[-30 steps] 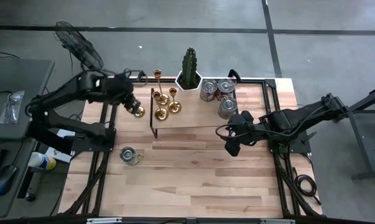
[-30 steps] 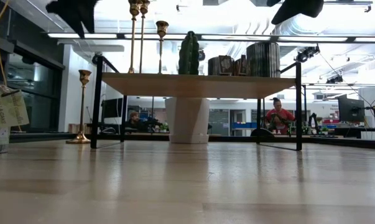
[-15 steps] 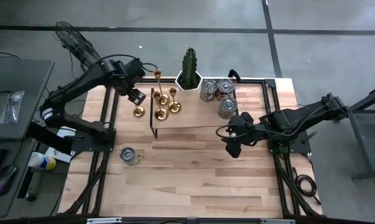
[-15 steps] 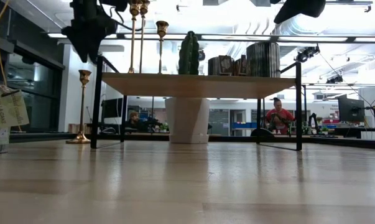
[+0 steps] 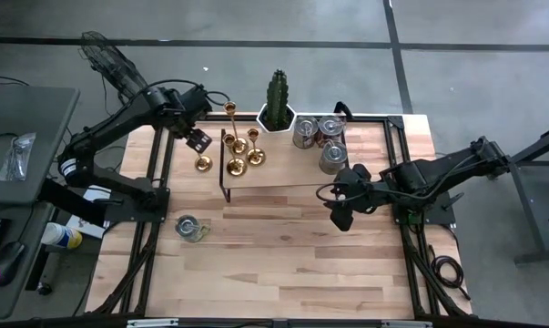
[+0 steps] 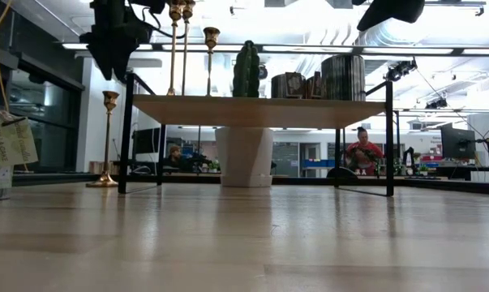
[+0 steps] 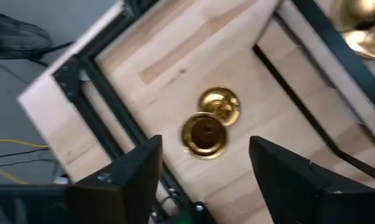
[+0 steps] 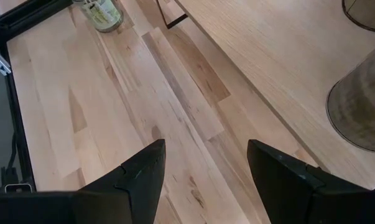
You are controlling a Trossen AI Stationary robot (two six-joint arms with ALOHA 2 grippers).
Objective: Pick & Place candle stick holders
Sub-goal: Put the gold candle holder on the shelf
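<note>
One gold candle stick holder stands upright by its round base on the table, just left of the raised wooden shelf. It also shows in the low view and, from above, in the left wrist view. Three more gold holders stand on the shelf's left end. My left gripper hangs open above the lone holder, its fingers apart on either side and clear of it. My right gripper hovers open over bare table in front of the shelf.
On the shelf stand three silver tins, and behind it a cactus in a white pot. A small glass jar with a tag sits on the table's near left. The shelf's black frame legs stand close to the lone holder.
My left gripper has swung toward the table's far edge, and it has come down somewhat, then stopped. The holder on the table has stayed put.
</note>
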